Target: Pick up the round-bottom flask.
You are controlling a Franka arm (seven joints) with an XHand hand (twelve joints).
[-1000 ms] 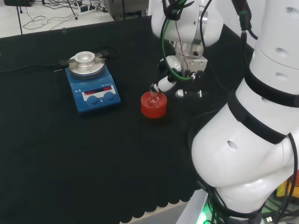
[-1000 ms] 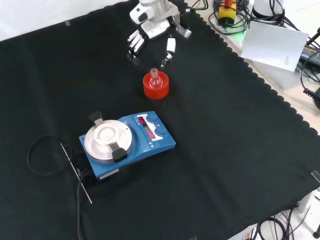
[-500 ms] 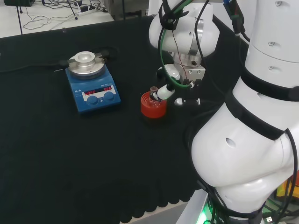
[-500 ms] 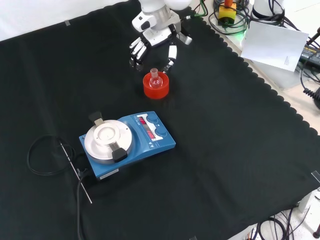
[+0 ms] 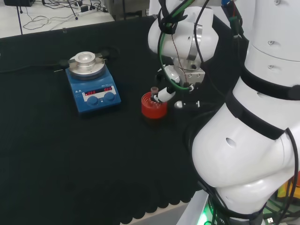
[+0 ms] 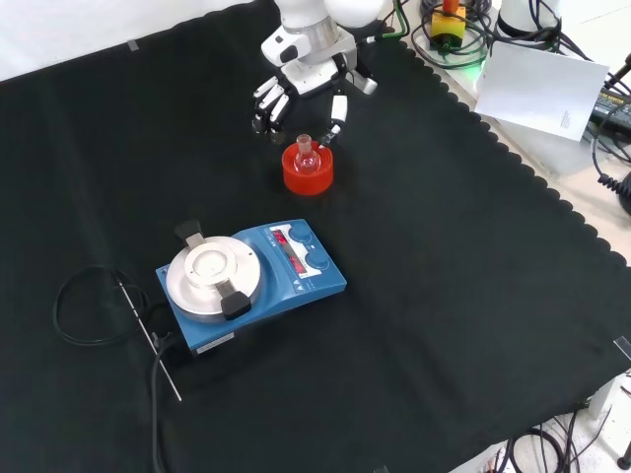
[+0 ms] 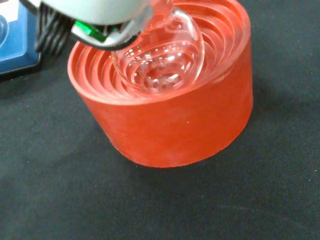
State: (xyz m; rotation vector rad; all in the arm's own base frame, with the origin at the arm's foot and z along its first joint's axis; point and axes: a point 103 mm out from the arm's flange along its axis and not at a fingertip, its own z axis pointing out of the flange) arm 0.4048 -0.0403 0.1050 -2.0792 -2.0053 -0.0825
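Observation:
A small clear round-bottom flask (image 6: pixel 307 154) stands upright in a red ribbed ring stand (image 6: pixel 308 173) near the middle of the cloth. In the wrist view the flask's bulb (image 7: pixel 165 60) rests in the stand's (image 7: pixel 170 120) ribbed hollow. The hand (image 6: pixel 296 91) hovers just behind the flask in the front view, fingers (image 6: pixel 268 106) and thumb (image 6: pixel 336 110) spread and pointing down on either side of the neck, apart from it. In the head view the hand (image 5: pixel 176 82) is right of the stand (image 5: pixel 153 107), one fingertip (image 5: pixel 162 95) close to the neck (image 5: pixel 153 90). The hand is open.
A blue hotplate stirrer (image 6: pixel 251 281) with a round metal top stands in front of the stand in the front view, left of it in the head view (image 5: pixel 91 77). A thin rod and a black cable (image 6: pixel 94 310) lie beside it. The cloth's scalloped edge (image 6: pixel 513 158) runs along the right.
The hand has come down and closer to the flask, its fingers now flanking the neck. Flask and stand have not moved.

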